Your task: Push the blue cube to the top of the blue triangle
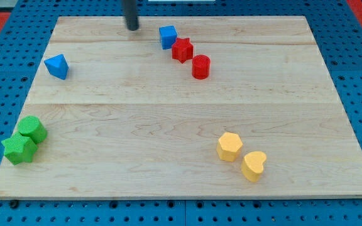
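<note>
Nearest the view's bottom sits a yellow heart [254, 166], with a yellow hexagon [229, 146] just beside it on its upper left. The blue cube [167, 36] lies near the top edge of the wooden table [168, 113], touching a red star [181, 49] on its lower right; a red cylinder [200, 66] follows just beyond. The tool [131, 14] is a plain dark rod with no jaws to spread or pinch, and its tip [132, 28] stands near the cube's left, apart from it. The blue triangle [57, 66] lies well to the left. A green cylinder [32, 129] and a green star [19, 149] touch at the lower left.
</note>
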